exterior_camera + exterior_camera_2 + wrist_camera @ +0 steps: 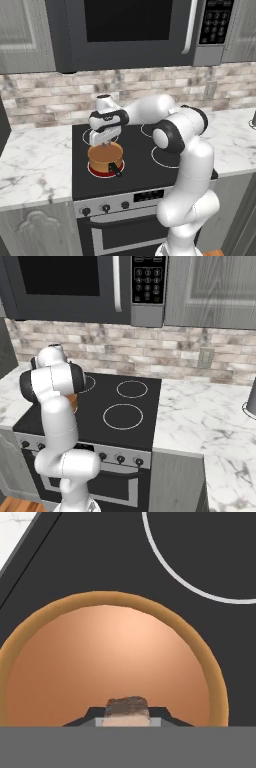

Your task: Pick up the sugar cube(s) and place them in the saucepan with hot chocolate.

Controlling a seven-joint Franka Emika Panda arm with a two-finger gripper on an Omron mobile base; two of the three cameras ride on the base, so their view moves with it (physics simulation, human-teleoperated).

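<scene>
Marble tabletop (35,165) runs either side of a black cooktop (145,167), with a brick backsplash (165,356) behind and a dark microwave (130,30) overhead; its keypad (148,280) bears small markings too blurred to read.

Directly beneath the end effector (106,143) sits the saucepan (105,159), on a red-glowing burner at the near left of the cooktop. It stands upright, round, with its copper-orange wall and flat brown surface facing up toward the end effector. Its stubby black handle (116,170) sticks out toward the front edge of the stove, so the pan's long axis runs front to back. In the hand view the saucepan's rim (210,662) curves around the brown surface just ahead of the fingertips.

The end effector points down over the pan, nearly closed, pinching a small tan-brown sugar cube (127,707) between its two dark fingertips (90,718). The cube hangs over the pan's interior, away from the near rim.

A white burner ring (200,587) lies beyond the pan, off to one side of the end effector.
</scene>
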